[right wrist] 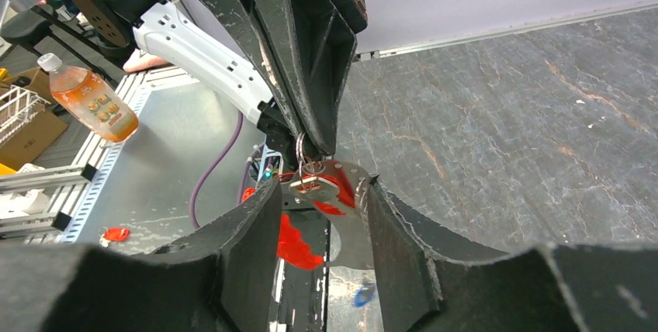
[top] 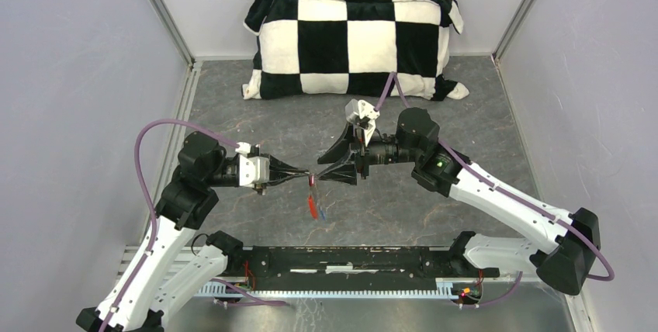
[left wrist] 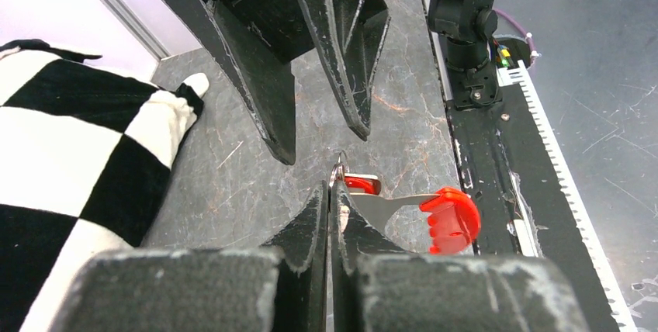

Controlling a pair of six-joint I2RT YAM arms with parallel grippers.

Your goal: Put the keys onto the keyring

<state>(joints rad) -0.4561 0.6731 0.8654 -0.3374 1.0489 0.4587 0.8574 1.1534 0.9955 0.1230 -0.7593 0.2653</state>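
My left gripper [top: 308,177] is shut on a thin silver keyring [left wrist: 339,171] held above the table. A flat silver key [left wrist: 388,209] with a red tag [left wrist: 451,219] hangs from the ring; in the top view the red tag [top: 312,206] dangles below the jaws. My right gripper [top: 335,163] is open, its fingers [left wrist: 271,91] facing the left gripper's tip. In the right wrist view the ring [right wrist: 301,150], the silver key [right wrist: 345,186] and the red tag [right wrist: 299,243] sit between my open right gripper [right wrist: 322,192]. A blue-tagged key [right wrist: 361,295] lies on the table below.
A black-and-white checkered pillow [top: 353,41] lies at the back of the grey table [top: 481,115]. A black rail [top: 357,258] runs along the near edge. A bottle of orange drink [right wrist: 89,95] lies off the table beyond the rail.
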